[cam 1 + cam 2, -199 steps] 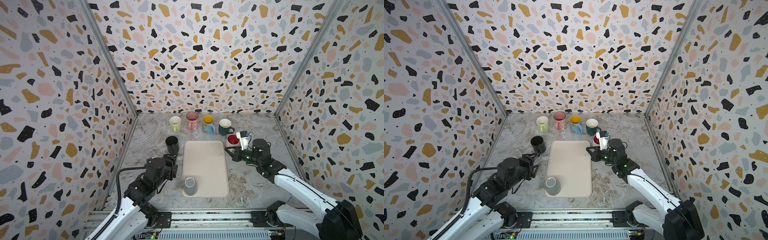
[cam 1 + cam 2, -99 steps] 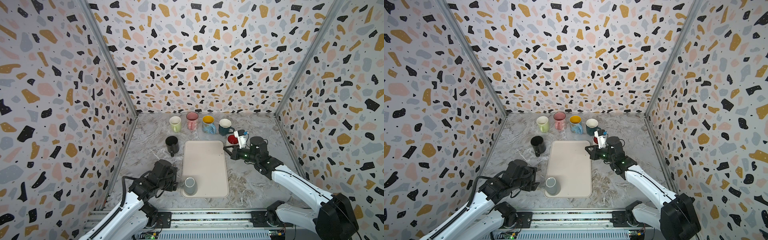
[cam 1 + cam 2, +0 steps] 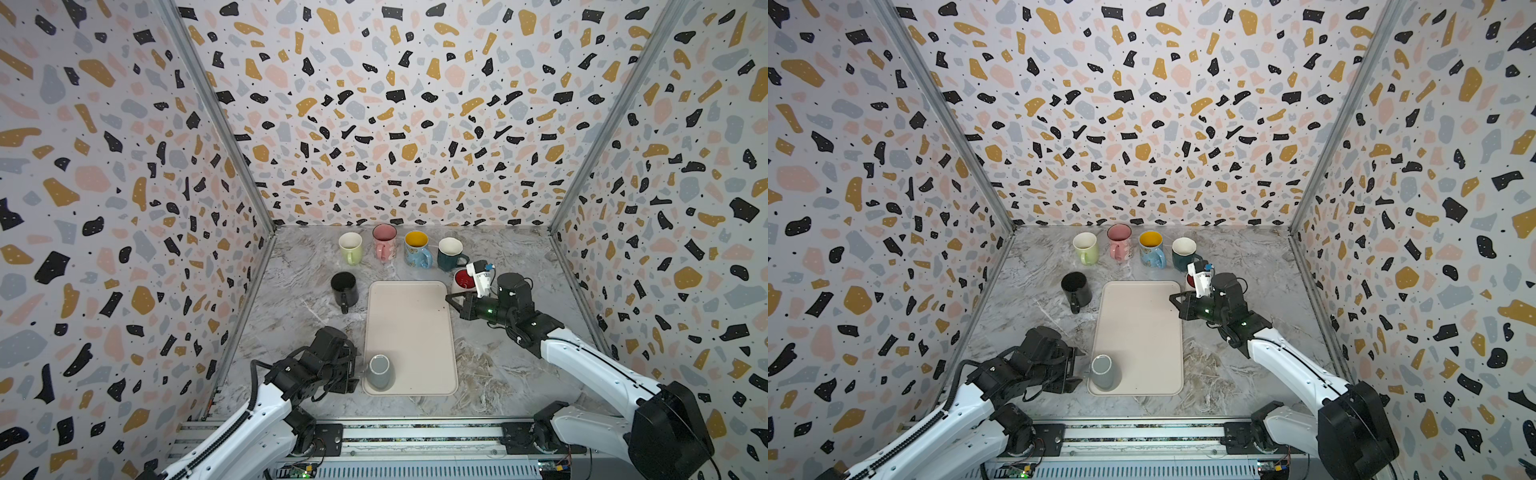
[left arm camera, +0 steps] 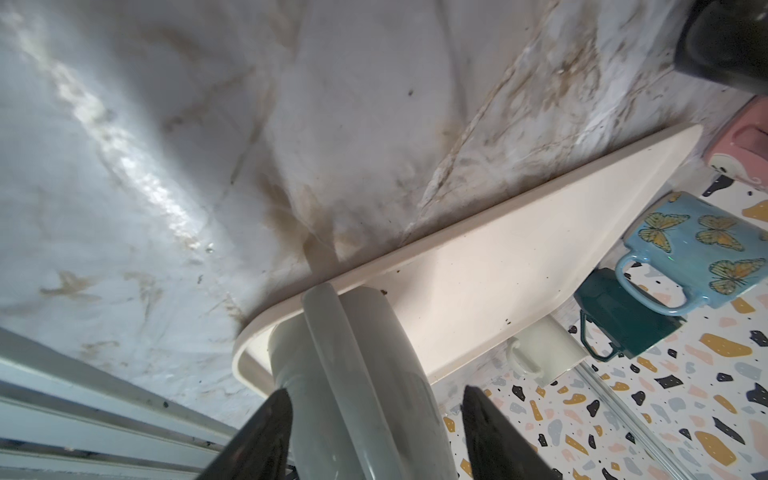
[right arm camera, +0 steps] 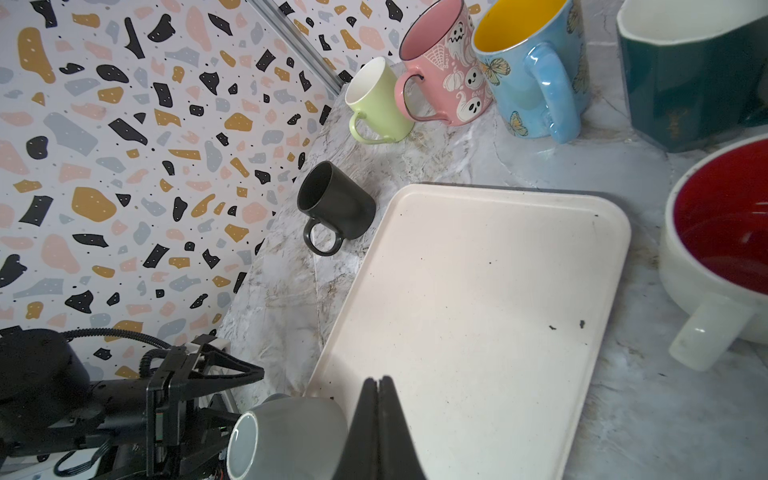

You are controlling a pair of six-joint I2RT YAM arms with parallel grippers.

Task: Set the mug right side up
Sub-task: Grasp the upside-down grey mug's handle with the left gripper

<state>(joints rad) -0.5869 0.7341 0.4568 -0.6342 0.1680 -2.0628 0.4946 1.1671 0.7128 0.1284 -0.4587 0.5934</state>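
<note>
Mug: the grey mug (image 3: 380, 371) stands mouth down on the near left corner of the tray (image 3: 409, 328). Its handle (image 4: 332, 353) points off the tray's left edge.
Left gripper: the left gripper (image 3: 356, 370) is just off the tray's left edge. Its jaws are about half open, one on each side of the handle. As far as I can judge, you have hold of nothing yet.
Right gripper: the right gripper (image 3: 451, 298) hangs over the tray's far right corner, jaws pressed together and empty.
Risk, slip: if you close on the handle only, the smooth mug may swing in the jaws when you lift and rotate it.
Risk, tray: the mug sits close to the tray's raised rim. A low turn can knock the rim and drag the tray.
Risk, drop: if you release before the base is flat on the tray, the mug may roll off the near edge.
Risk, neighbours: the black mug (image 3: 344, 286), beyond the tray's left edge, is well apart, so you should be safe there.
</note>
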